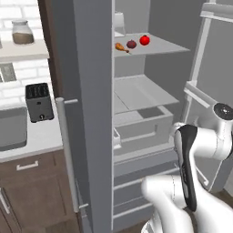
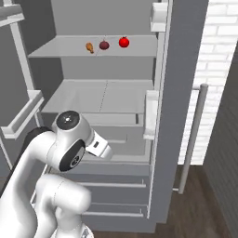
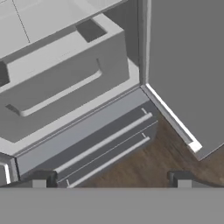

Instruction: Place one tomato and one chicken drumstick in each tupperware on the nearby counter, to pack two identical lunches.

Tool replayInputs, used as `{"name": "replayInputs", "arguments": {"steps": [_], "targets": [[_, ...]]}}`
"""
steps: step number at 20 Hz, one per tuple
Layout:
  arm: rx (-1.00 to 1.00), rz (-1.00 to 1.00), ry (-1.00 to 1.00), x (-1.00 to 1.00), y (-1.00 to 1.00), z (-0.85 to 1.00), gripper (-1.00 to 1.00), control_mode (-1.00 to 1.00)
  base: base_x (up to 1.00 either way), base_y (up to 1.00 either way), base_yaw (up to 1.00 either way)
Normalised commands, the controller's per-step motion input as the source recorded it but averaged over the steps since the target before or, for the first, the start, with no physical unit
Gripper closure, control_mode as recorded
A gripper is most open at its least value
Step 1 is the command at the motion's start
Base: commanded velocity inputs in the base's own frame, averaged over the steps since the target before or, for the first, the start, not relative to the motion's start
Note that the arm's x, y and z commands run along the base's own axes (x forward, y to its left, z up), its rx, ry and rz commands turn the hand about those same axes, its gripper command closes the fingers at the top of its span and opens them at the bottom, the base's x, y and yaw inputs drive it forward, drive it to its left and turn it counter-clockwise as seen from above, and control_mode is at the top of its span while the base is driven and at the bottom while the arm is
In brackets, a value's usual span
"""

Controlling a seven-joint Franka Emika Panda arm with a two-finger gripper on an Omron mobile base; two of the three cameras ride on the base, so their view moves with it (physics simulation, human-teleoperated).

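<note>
On the upper shelf of the open fridge lie a golden-brown chicken drumstick (image 1: pixel 120 46) (image 2: pixel 89 47) and a bright-red tomato (image 1: pixel 144 40) (image 2: pixel 123 42), with a darker red item between them. My gripper (image 3: pixel 111 181) is open, its dark fingertips (image 3: pixel 39 178) set wide apart with nothing between them. It hangs low in front of the fridge, well below that shelf, looking down at a fridge bin and the lower drawers. The pale counter (image 1: pixel 41 136) runs at the left of the fridge. Both tupperware trays are out of view.
A dark red round item (image 1: pixel 131 44) sits between drumstick and tomato. A black toaster (image 1: pixel 38 102) stands on the counter beside a grey basin (image 1: pixel 11 127). Open fridge doors (image 1: pixel 86 113) (image 2: pixel 179 93) flank the arm. Wood floor (image 3: pixel 162 153) lies below.
</note>
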Motion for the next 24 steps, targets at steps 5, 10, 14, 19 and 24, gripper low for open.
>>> {"name": "replayInputs", "arguments": {"steps": [5, 10, 14, 19, 24], "targets": [[0.00, 0.00, 0.00, 0.00, 0.00, 0.00, -1.00, 1.00, 0.96, -0.05, 0.01], [0.00, 0.00, 0.00, 0.00, 0.00, 0.00, -1.00, 1.00, 0.70, -0.44, 0.20], [0.01, 0.19, -0.23, 0.00, -0.07, 0.74, -1.00, -1.00, 0.02, -0.07, 0.05], [-0.05, 0.14, -0.39, 0.00, 0.14, 1.00, -1.00, -1.00, 0.00, 0.00, 0.00], [-0.12, 0.08, -0.33, 0.00, 0.30, 1.00, -1.00, -1.00, 0.00, 0.00, 0.00]]}}
